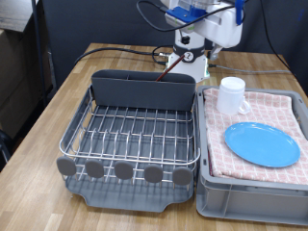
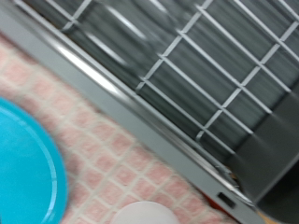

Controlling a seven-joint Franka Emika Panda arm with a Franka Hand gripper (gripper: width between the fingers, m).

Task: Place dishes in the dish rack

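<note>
A round light-blue plate [image 1: 262, 144] lies flat on the pink checked cloth at the exterior view's right. A white mug [image 1: 231, 95] with a handle stands upside down on the same cloth, behind the plate. The dish rack [image 1: 135, 130], silver wire on a dark grey tray, stands at the left and holds no dishes. My gripper [image 1: 221, 37] hovers high near the rack's back right corner, its fingers hard to make out. In the wrist view the plate [image 2: 28, 173], the mug's base [image 2: 140, 215] and the rack's wires [image 2: 187, 65] show, blurred; no fingers appear there.
The cloth lines a grey crate [image 1: 252, 188] that touches the rack's right side. A tall grey compartment [image 1: 144, 89] closes the rack's back, and grey discs [image 1: 125, 171] line its front. The robot's base [image 1: 191, 60] and cables sit behind on the wooden table [image 1: 48, 115].
</note>
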